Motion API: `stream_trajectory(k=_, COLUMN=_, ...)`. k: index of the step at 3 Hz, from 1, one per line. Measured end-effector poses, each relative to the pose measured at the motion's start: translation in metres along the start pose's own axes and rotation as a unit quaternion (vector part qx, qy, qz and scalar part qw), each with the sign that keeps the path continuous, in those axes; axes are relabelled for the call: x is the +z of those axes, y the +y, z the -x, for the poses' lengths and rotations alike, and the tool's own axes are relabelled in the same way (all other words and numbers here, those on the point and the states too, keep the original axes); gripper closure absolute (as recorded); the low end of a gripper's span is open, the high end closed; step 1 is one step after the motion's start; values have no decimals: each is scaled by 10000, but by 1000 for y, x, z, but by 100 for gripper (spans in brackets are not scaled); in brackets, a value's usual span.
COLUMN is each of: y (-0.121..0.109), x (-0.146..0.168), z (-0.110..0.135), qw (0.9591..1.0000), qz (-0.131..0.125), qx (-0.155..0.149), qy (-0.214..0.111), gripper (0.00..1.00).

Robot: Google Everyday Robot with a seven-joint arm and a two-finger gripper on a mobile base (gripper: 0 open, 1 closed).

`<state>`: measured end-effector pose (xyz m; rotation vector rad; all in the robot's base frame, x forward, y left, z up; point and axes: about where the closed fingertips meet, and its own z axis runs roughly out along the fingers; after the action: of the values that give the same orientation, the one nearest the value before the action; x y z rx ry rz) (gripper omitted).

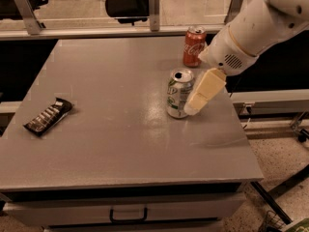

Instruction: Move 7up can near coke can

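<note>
The 7up can (177, 94), white and silver with green markings and an open silver top, stands upright right of the middle of the grey table (111, 129). The coke can (193, 46), red with white script, stands upright behind it near the table's far right edge, about a can's height away. My gripper (192, 106), cream-coloured on a white arm, reaches in from the upper right. Its tip is right beside the 7up can's right side, about level with the can's top.
A dark chocolate bar (48, 116) in its wrapper lies near the table's left edge. A metal rail with posts (153, 6) runs behind the table. A drawer handle (128, 215) shows below the front edge. The floor lies to the right.
</note>
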<state>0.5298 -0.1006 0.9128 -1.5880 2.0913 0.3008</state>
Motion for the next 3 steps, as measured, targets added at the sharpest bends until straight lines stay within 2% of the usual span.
stream_trajectory(k=1, y=-1, x=13, z=13, qw=9999, qz=92, qx=-27, qy=-128, gripper=0)
stream_trajectory(k=2, y=0, x=24, z=21, qw=9997, qz=178, qx=-48, qy=-184, gripper=15)
stream_trajectory(k=3, y=-1, x=29, z=23, qw=9996, qz=220, qx=-50, qy=-185, gripper=38)
